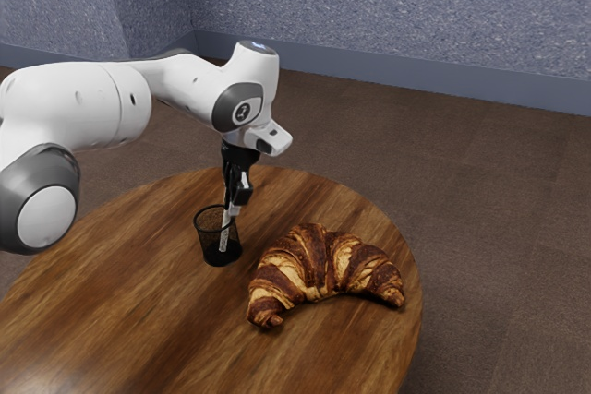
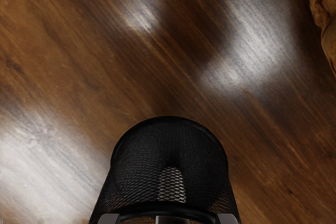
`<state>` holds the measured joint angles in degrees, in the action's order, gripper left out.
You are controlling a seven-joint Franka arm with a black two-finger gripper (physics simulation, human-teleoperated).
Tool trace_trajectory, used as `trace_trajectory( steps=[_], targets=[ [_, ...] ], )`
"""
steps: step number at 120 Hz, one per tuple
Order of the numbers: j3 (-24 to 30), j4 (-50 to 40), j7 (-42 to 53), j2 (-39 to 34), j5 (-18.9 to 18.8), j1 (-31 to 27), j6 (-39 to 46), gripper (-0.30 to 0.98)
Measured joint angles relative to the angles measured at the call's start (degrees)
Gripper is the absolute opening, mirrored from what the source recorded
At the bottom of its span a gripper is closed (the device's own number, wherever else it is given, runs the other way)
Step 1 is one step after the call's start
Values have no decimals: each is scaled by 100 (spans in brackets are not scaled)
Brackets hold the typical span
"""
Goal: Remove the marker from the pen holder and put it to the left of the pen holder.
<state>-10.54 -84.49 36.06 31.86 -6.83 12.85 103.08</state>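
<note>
Above the black mesh pen holder (image 1: 206, 239), my gripper (image 1: 232, 208) points downward, its fingertips close to the rim. The whitish marker (image 1: 224, 235) stands slightly tilted inside the holder, its upper end up by the fingers. In the wrist view the gripper (image 2: 168, 219) is open, a fingertip on either side of the marker (image 2: 172, 221) with a gap to each. Part of the pale marker shows through the mesh of the pen holder (image 2: 142, 163). Its upper end is partly hidden by the hand in the exterior view.
A large croissant (image 1: 317, 265) lies on the round wooden table (image 1: 120, 292), beside the pen holder toward the exterior view's right. The croissant's edge (image 2: 328, 19) also appears in the wrist view. The table's curved edge runs behind the holder.
</note>
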Motion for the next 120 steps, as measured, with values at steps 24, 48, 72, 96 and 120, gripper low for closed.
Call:
trace_trajectory(
  steps=[24, 48, 72, 96, 120],
  targets=[
    [-9, -4, 13, -7, -6, -1, 22, 12],
    [-9, -9, 18, -8, 5, -10, 30, 4],
    [-17, -4, 8, -16, 8, -42, 53, -4],
    [-81, 16, 29, -170, -40, -36, 36, -7],
    [-193, -96, 40, -731, -35, -12, -288, -9]
  ],
)
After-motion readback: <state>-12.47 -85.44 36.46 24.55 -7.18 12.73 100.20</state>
